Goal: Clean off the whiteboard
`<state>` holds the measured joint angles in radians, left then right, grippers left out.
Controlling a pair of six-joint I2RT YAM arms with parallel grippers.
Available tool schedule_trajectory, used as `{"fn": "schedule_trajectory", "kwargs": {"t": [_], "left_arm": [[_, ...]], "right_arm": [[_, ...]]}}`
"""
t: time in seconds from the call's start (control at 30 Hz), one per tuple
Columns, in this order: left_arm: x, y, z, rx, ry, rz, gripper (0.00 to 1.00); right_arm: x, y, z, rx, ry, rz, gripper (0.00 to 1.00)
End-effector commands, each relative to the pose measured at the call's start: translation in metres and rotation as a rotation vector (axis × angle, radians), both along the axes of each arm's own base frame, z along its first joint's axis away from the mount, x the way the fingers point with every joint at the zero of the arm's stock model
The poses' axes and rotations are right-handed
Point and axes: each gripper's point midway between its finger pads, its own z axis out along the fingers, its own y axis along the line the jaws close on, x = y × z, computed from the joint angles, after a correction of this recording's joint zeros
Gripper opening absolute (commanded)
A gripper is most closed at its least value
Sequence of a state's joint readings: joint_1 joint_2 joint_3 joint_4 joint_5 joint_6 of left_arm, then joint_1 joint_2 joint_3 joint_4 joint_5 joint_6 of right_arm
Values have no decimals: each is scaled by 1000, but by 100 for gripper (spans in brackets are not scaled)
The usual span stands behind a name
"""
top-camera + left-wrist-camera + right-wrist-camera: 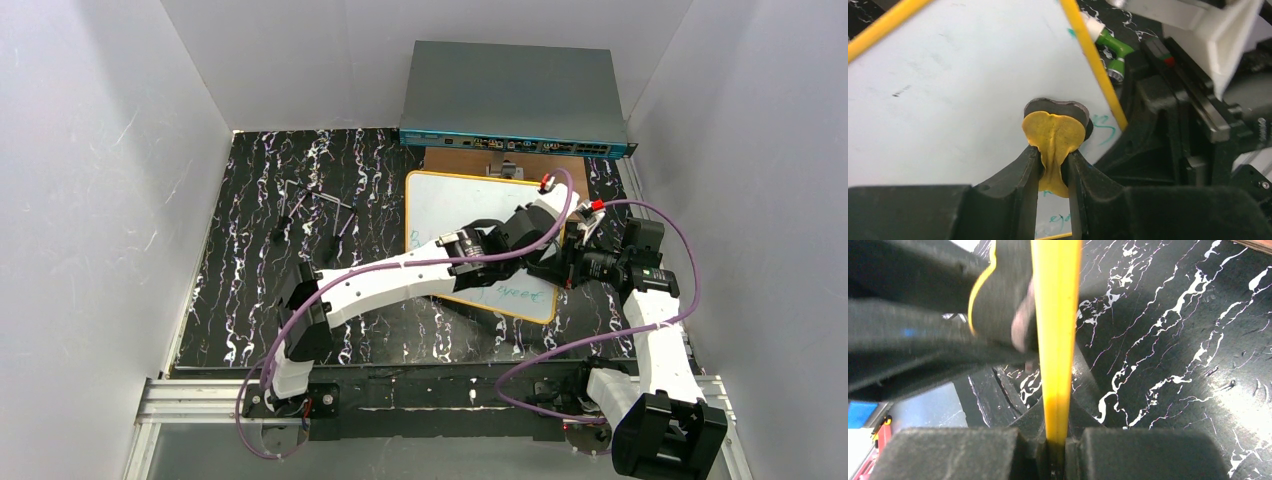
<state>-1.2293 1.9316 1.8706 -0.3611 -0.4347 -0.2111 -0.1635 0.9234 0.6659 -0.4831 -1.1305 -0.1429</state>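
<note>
Left gripper (1054, 167) is clamping a yellow eraser pad (1053, 132), pressing it on the whiteboard (958, 90). Right gripper (1057, 442) is pinching the board's yellow rim (1055, 315).

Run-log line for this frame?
left hand: shut on eraser, touching whiteboard | right hand: shut on whiteboard rim | green writing: present beside eraser

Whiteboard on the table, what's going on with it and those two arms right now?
The left gripper pinches a yellow eraser pad and presses it on the whiteboard near its right edge. The right gripper is shut on the board's yellow rim, apparently steadying it. Most of the board looks clean; some green writing is left near its near-right corner.
</note>
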Motion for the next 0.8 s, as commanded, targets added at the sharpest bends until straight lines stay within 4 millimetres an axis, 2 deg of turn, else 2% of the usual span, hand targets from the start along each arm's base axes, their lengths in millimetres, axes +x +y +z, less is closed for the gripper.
{"fn": "schedule_trajectory", "kwargs": {"t": [0.0,0.2,0.3,0.4,0.57,0.67,0.77], "left_arm": [[-26,-10,5,4,-25,-82,0],[20,9,24,-2,-47,-17,0],[27,16,34,-28,-44,-20,0],[11,10,24,-42,5,-95,0],[-45,-5,-8,-2,21,-249,0],[-51,-5,-14,21,3,-251,0],[-37,-5,0,39,-66,-228,0]], "right_arm": [[-6,10,40,52,-196,124,1],[-6,10,40,52,-197,122,1],[-6,10,40,51,-199,121,1],[-6,10,41,51,-202,120,1],[-7,10,41,54,-203,125,1],[-6,10,40,55,-197,124,1],[-5,10,40,52,-196,121,1]]}}
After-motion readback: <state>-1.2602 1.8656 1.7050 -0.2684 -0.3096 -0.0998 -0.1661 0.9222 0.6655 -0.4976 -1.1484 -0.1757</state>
